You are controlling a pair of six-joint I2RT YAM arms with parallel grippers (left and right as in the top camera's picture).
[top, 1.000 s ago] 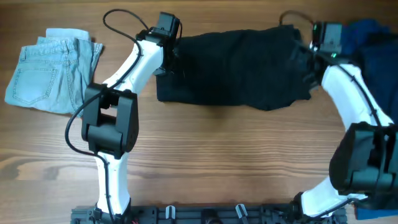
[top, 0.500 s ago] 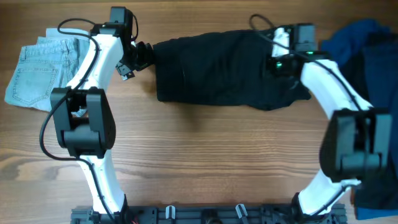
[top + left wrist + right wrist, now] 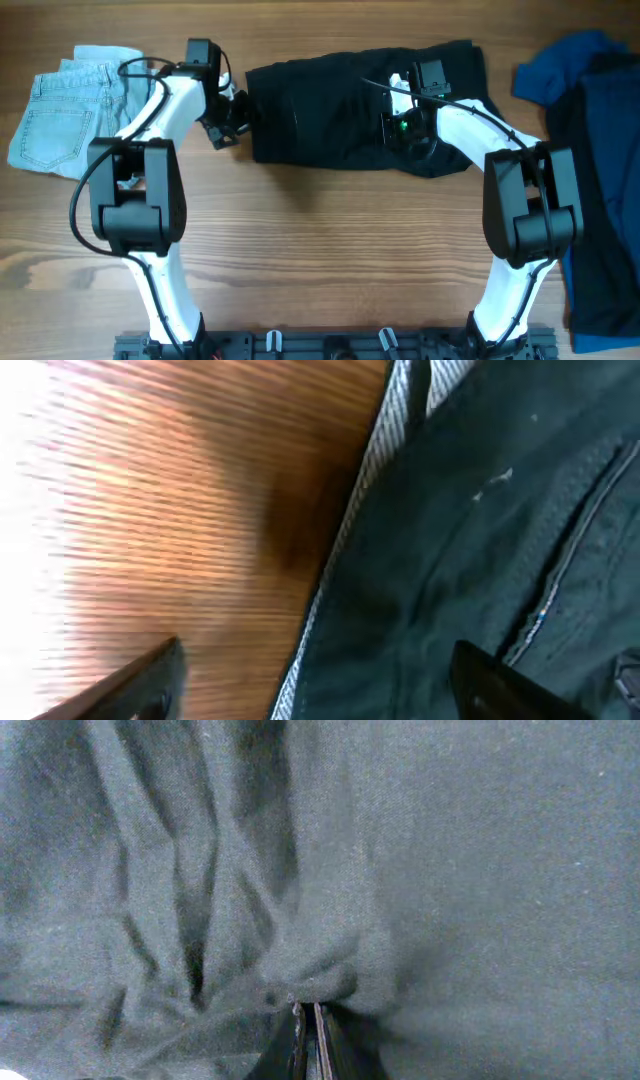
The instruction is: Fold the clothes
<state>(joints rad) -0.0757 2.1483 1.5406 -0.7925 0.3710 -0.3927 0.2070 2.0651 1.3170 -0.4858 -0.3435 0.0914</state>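
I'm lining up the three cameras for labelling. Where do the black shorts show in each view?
Overhead: the black shorts lie top centre on the table.
Left wrist: the black shorts fill the right side, with their pale striped edge against the wood.
Right wrist: the black shorts fill the whole picture.
Shared landmark: the right hand, pinching the fabric, shows overhead and at the right wrist picture's bottom edge.
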